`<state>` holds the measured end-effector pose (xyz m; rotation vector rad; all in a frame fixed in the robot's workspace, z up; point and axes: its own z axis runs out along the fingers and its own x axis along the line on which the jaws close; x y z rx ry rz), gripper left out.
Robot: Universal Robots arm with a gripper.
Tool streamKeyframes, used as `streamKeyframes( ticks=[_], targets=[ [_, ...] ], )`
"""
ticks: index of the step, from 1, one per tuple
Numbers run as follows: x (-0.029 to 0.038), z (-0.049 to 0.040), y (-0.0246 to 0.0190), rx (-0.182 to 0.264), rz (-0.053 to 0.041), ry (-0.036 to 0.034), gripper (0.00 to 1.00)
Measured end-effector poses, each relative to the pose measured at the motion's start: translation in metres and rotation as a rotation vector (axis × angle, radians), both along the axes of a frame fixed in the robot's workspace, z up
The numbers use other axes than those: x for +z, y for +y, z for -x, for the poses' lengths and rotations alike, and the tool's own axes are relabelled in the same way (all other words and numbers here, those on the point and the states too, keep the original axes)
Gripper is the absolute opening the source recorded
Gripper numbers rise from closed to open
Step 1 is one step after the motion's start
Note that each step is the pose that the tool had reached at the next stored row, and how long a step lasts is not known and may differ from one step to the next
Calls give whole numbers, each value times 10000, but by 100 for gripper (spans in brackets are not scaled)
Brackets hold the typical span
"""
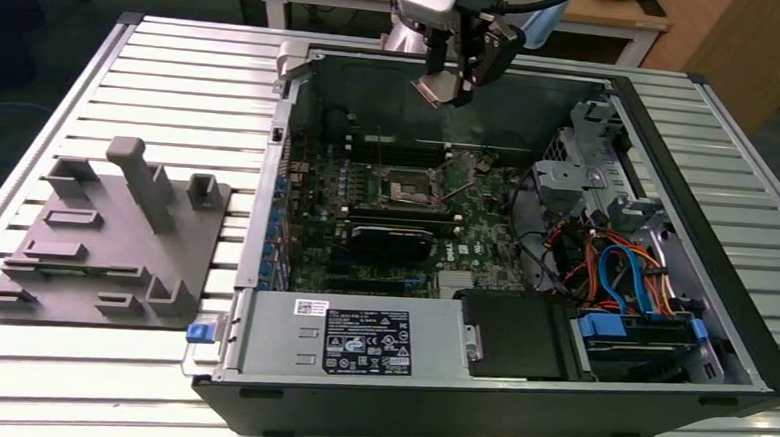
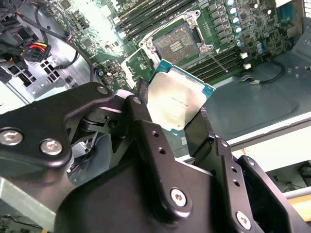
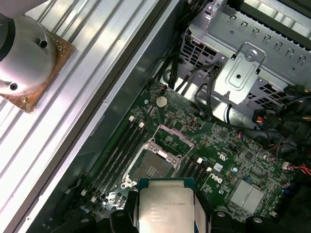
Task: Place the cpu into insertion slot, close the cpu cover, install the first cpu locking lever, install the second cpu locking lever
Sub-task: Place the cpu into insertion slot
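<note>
My gripper (image 1: 453,86) hangs above the far side of the open computer case (image 1: 745,327), shut on the cpu (image 1: 437,89). In both wrist views the cpu (image 2: 177,99) (image 3: 165,204) is a flat silver-topped square chip, pinched by its edges between the black fingers (image 2: 138,104). The insertion slot (image 1: 410,187) (image 2: 177,42) (image 3: 154,167) lies uncovered on the green board below, well apart from the chip. The cpu cover (image 3: 176,137) stands swung up at one edge of the slot.
Long black memory slots (image 3: 119,145) flank the socket. A silver drive cage (image 1: 576,178) and bundled cables (image 1: 628,271) fill the case on the exterior view's right. The power supply box (image 1: 356,342) sits at the near side. A grey fixture plate (image 1: 108,244) lies at the exterior view's left.
</note>
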<state>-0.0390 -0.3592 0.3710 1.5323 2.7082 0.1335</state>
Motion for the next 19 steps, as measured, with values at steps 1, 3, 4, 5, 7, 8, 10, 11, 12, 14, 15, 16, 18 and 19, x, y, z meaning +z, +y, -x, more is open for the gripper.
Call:
streamKeyframes(
  ticks=[1,3,4,5,7,8,10,11,12,14,15,16,18,19],
  targets=[
    [0,0,0,-1,0,0,54],
    [-1,0,0,-3,0,-1,54],
    [0,0,0,-3,0,0,54],
    [0,0,0,-3,0,0,54],
    [0,0,0,-4,0,0,54],
    [0,0,0,-12,0,0,54],
    [-3,0,1,-179,-2,-2,54],
    [-3,0,0,-358,-1,-1,54],
    [-4,0,0,-525,-1,-1,54],
    [-4,0,0,-693,0,0,54],
    [-4,0,0,-695,1,0,54],
    [-4,0,0,-696,0,0,54],
    [-5,0,0,-788,0,-1,54],
    [-6,0,1,-944,-1,-1,54]
  ],
)
